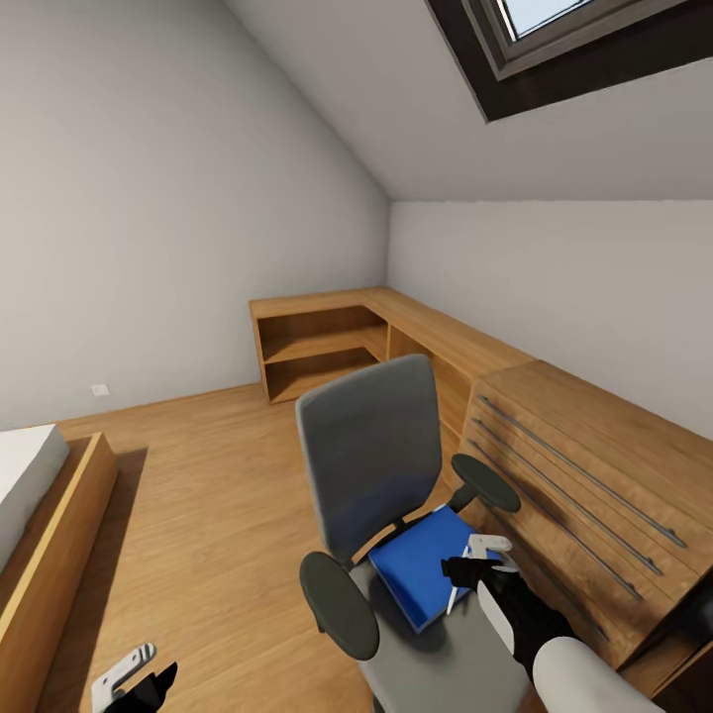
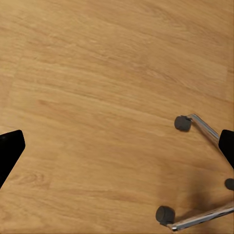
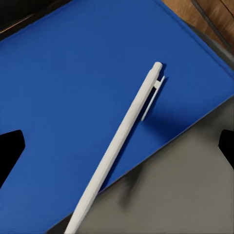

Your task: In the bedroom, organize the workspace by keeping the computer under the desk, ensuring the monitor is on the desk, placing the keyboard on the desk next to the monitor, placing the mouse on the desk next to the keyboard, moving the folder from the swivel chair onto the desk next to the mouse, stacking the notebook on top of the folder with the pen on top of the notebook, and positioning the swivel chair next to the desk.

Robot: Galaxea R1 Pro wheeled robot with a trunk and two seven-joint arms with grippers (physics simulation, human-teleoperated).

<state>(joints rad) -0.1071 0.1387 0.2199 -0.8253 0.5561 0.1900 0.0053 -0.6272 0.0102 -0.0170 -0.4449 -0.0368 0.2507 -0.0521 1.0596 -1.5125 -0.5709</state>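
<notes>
The bright blue flat rectangular folder [image 1: 428, 562] lies on the seat of the grey upholstered swivel chair [image 1: 368, 465], with the thin white stick pen [image 3: 119, 141] resting across its corner. The right gripper [image 1: 477, 568] hovers just above them, jaws spread wide and empty, apparently lining up on the pen. The left gripper [image 1: 134, 681] hangs low over the wooden floor [image 2: 97, 97], open and idle, holding nothing.

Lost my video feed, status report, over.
Right gripper open over bright blue flat folder on grey swivel chair. Thin white pen lies on folder. Left gripper open, low over floor.
</notes>
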